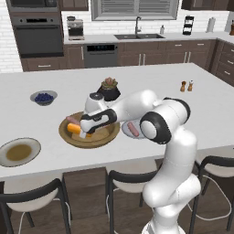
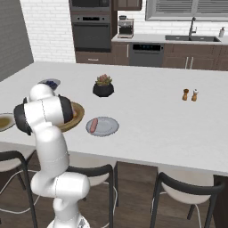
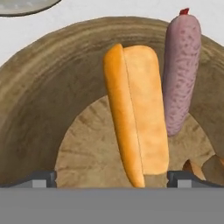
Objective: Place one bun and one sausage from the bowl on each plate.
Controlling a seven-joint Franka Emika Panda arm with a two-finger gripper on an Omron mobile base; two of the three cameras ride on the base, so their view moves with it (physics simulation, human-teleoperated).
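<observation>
In the hand view the bun lies in the wooden bowl on the counter, long axis running away from the hand (golden-orange crust, paler split top). A mottled pink sausage lies parallel, touching it; the fingers are spread wide either side of the bun's near end, gripping nothing.

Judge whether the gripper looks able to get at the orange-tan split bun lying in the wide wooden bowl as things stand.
Probably yes. The gripper hangs open just over the wide tan-brown wooden bowl, its fingertips either side of the orange-tan split bun. The pinkish-purple sausage lies beside the bun, seemingly outside the fingers, so nothing blocks the way.
</observation>
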